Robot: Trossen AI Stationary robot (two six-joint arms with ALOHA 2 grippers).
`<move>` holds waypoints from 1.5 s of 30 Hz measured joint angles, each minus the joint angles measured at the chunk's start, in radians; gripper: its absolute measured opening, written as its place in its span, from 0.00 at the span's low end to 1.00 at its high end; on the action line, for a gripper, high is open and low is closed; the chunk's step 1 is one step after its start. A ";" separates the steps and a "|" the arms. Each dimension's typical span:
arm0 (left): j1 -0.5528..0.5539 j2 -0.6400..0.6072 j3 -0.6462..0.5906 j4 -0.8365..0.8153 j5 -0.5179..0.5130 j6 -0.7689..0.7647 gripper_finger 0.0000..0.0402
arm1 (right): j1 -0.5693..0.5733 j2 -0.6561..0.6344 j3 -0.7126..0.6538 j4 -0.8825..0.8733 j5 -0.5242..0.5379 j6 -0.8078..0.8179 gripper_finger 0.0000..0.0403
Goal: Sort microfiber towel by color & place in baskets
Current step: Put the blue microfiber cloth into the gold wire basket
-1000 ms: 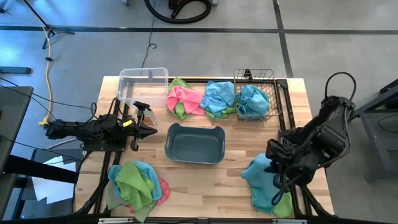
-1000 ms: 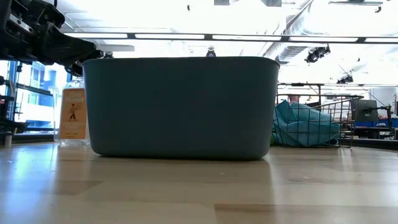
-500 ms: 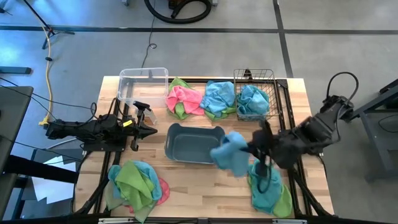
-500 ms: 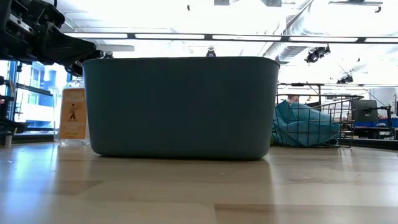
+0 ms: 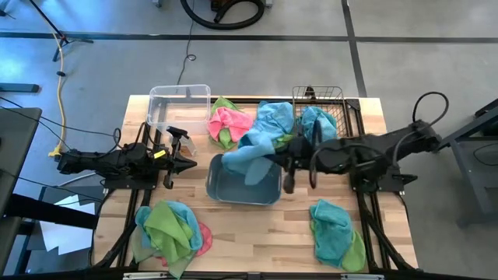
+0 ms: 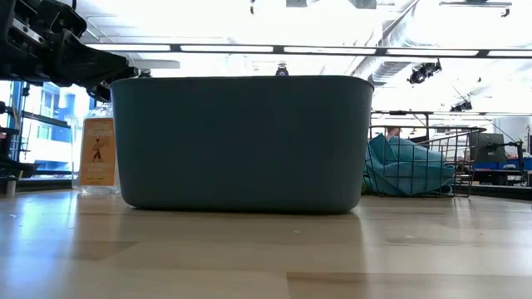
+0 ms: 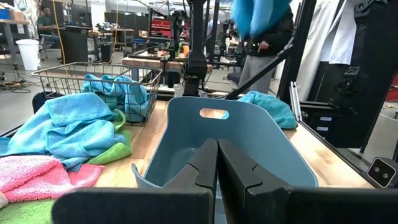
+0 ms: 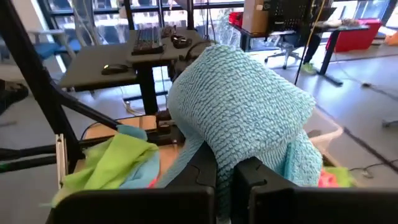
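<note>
The right gripper (image 5: 274, 162) is pinched shut on a blue towel (image 5: 250, 155), holding it in the air above the grey-blue tub (image 5: 243, 189) at the table's middle. Its own wrist view shows the weave of that blue towel (image 8: 249, 106) bunched over the closed fingers, which the high view cannot. The left wrist view looks into the tub (image 7: 249, 134) and catches the cloth (image 7: 261, 15) hanging high above it. The low view shows mostly the tub's wall (image 6: 241, 141), which blocks most of the table; the held towel and the right gripper do not appear there at all.

The left gripper (image 5: 189, 164) waits just beside the tub's left end, fingers (image 7: 205, 165) pressed together and holding nothing.

There are three containers: the tub, a clear bin (image 5: 179, 107) at the far left, and a wire basket (image 5: 320, 117) at the far right with blue cloth (image 5: 317, 123) inside. Loose towels lie in four places: a pink-and-green heap (image 5: 229, 124) beside the bin, a blue pile (image 5: 274, 118) next to it, a green, blue and pink heap (image 5: 167, 227) at the near left, and a blue-and-green heap (image 5: 334, 229) at the near right; how many cloths each heap holds I cannot tell. A spray bottle (image 5: 177, 138) stands near the left gripper.
</note>
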 joint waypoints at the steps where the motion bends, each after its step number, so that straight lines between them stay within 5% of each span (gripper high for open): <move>1: 0.000 0.000 0.000 0.000 0.000 0.000 0.00 | -0.009 -0.005 -0.053 0.056 -0.015 0.018 0.00; 8: 0.000 0.000 0.000 0.000 0.000 0.000 0.00 | -0.058 -0.042 -0.336 0.567 -0.030 -0.006 0.00; 14: 0.000 0.000 0.000 0.000 0.000 0.000 0.00 | -0.102 -0.044 -0.476 0.803 -0.122 0.005 0.00; 23: 0.000 0.000 0.000 0.000 0.000 0.000 0.00 | -0.111 -0.142 -0.581 0.767 -0.192 0.013 0.00; 29: 0.000 0.000 0.000 0.000 0.000 0.000 0.00 | -0.137 -0.225 -0.609 0.734 -0.334 0.053 0.00; 45: 0.000 0.000 0.000 0.000 0.000 0.000 0.00 | -0.216 -0.220 -0.611 0.791 -0.346 0.036 0.00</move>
